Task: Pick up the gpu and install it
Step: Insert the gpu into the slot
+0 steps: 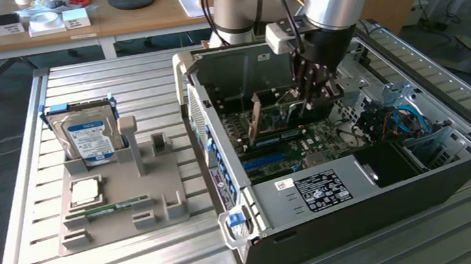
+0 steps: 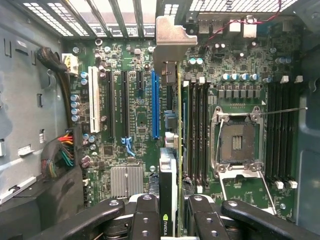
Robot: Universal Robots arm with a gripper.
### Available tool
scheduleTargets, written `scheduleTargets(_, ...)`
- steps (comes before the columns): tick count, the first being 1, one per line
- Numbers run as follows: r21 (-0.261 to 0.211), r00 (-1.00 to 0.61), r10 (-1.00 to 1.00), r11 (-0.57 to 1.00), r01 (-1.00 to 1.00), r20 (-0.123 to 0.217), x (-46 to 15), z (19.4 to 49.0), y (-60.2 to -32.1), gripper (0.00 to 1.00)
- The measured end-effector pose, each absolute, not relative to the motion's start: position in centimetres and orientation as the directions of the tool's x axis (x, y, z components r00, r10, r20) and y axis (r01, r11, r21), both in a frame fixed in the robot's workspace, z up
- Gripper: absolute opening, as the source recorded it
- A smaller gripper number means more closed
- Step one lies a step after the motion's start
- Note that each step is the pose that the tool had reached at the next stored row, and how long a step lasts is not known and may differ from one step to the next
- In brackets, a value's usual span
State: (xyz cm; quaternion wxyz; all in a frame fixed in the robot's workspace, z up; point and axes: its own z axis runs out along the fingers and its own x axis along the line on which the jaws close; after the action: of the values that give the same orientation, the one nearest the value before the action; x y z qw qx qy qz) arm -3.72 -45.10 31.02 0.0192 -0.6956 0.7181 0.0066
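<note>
The gpu [image 2: 178, 145] is seen edge-on in the wrist view, with its silver bracket [image 2: 167, 42] at the far end by the case's rear slots. My gripper [image 2: 172, 217] is shut on it, with one black finger [image 2: 145, 212] on each side of the card. The card hangs over the motherboard, close beside the long blue slot [image 2: 155, 105]; I cannot tell whether it touches the board. In the exterior view my gripper [image 1: 313, 97] reaches down into the open computer case [image 1: 222, 173] with the gpu [image 1: 286, 117] upright below it.
On the exterior view's left, a grey tray [image 1: 120, 239] holds a hard drive [image 1: 86, 131], a processor [image 1: 84, 190] and a green memory stick [image 1: 108, 210]. Inside the case are the CPU socket [image 2: 235, 142], memory slots [image 2: 197, 130], cable bundles [image 2: 62, 150] and the power supply [image 1: 320, 190].
</note>
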Motion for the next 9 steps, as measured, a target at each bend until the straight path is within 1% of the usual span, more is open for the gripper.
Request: scheduleTargets(9,-0.017,-0.031,-0.999,0.032,-0.999,-0.037,-3.72,30.90,-45.10,0.27)
